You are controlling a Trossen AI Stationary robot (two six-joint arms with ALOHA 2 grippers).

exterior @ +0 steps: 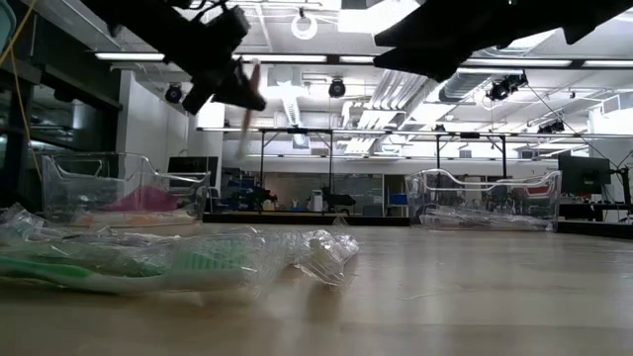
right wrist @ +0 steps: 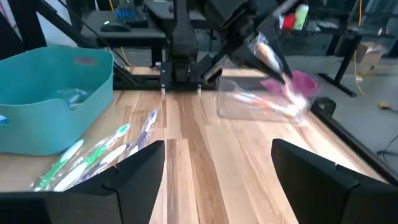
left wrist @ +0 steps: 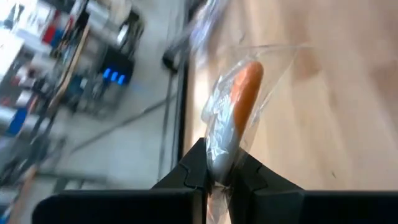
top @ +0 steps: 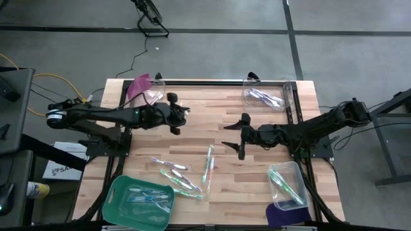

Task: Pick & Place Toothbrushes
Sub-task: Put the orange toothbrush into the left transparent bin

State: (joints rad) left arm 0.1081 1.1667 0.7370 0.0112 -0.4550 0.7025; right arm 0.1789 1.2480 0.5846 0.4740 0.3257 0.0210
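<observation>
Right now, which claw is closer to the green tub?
The left claw looks slightly nearer, up above the table, shut on an orange toothbrush. The right claw hangs open farther off sideways.

floor: grey concrete, dark seam lines | table: light wood planks | ceiling: long strip lights, exposed ducts | far room: black metal frames, desks with monitors | cables: yellow lead on floor at left
</observation>
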